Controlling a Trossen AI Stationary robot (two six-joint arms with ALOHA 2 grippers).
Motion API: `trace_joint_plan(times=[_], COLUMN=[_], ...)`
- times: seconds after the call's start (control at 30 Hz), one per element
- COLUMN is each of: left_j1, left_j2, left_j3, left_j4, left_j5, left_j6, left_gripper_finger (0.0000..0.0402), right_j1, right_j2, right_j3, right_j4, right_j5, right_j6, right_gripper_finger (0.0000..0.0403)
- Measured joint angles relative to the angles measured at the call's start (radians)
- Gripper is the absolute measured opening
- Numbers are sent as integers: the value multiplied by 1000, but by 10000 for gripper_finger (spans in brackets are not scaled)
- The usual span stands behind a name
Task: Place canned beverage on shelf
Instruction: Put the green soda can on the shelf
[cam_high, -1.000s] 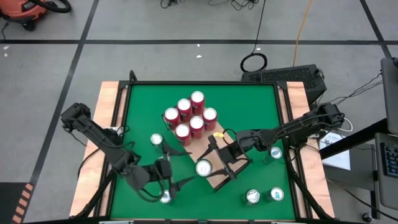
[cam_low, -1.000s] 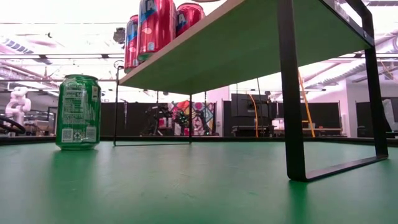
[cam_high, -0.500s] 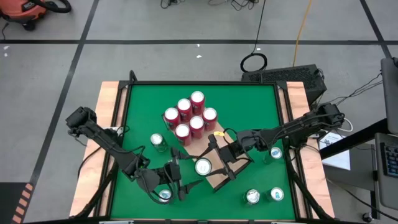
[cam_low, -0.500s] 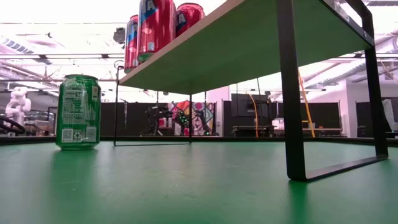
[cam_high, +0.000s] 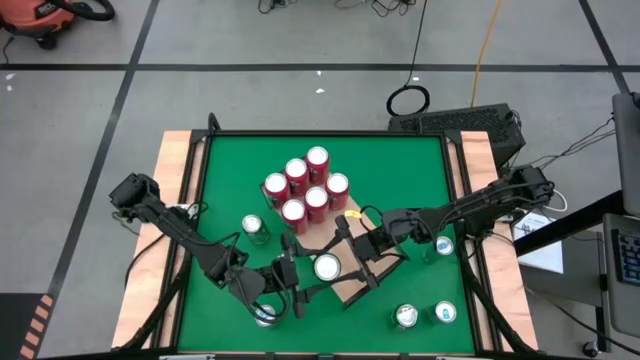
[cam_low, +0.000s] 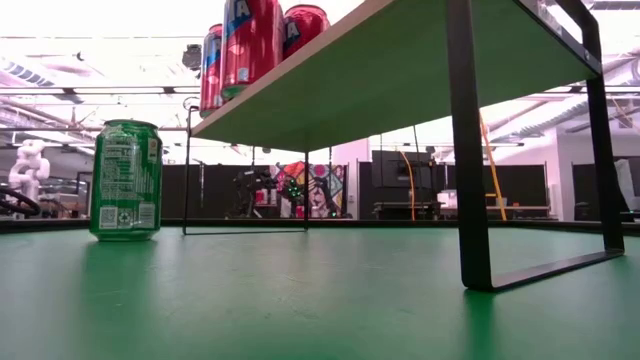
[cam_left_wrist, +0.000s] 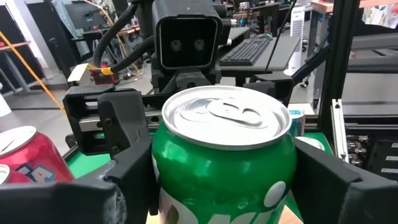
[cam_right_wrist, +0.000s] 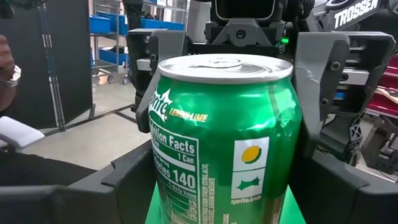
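The green can (cam_high: 327, 268) stands straight up, top to the ceiling, over the end of the shelf (cam_high: 347, 291) nearest the table's front edge. The red cans (cam_high: 306, 187) crowd the shelf's far end, well apart from it.

The big thing here is that the can sits right between both grippers, and they face each other across it. The right gripper (cam_high: 352, 255) reaches in from the table's right edge. Its fingers (cam_right_wrist: 124, 180) hug the can's sides, so I think it is holding the can. The left gripper (cam_high: 300, 287) comes from the table's left edge, stretched level and high above the table. Its fingers (cam_left_wrist: 348, 186) stand on both sides of the can too, very close, but I cannot tell if they touch it.

Both arms are just as near, so which one lets go is what counts. A strip of wood shows under the can in the left wrist view, so it looks to be over the shelf, though I cannot tell if it rests there. More green cans wait on the green table (cam_high: 400, 180), one just beside the left arm (cam_high: 265, 315).
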Motion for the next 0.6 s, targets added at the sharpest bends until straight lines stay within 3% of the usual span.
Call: trace_joint_plan(times=[0.23, 0.4, 0.6], left_j1=[-1, -3, -9], left_j2=[0, 0, 1], left_j3=[0, 0, 1], left_j4=[0, 7, 7], left_j5=[-8, -33, -84], left_j6=[-2, -5, 0], left_gripper_finger=[285, 285, 285], right_j1=[0, 11, 64], right_j2=[0, -14, -24], right_j3=[0, 0, 0], right_j4=[0, -18, -37], right_j5=[3, 63, 241], right_j6=[9, 52, 75], right_gripper_finger=[307, 337, 347])
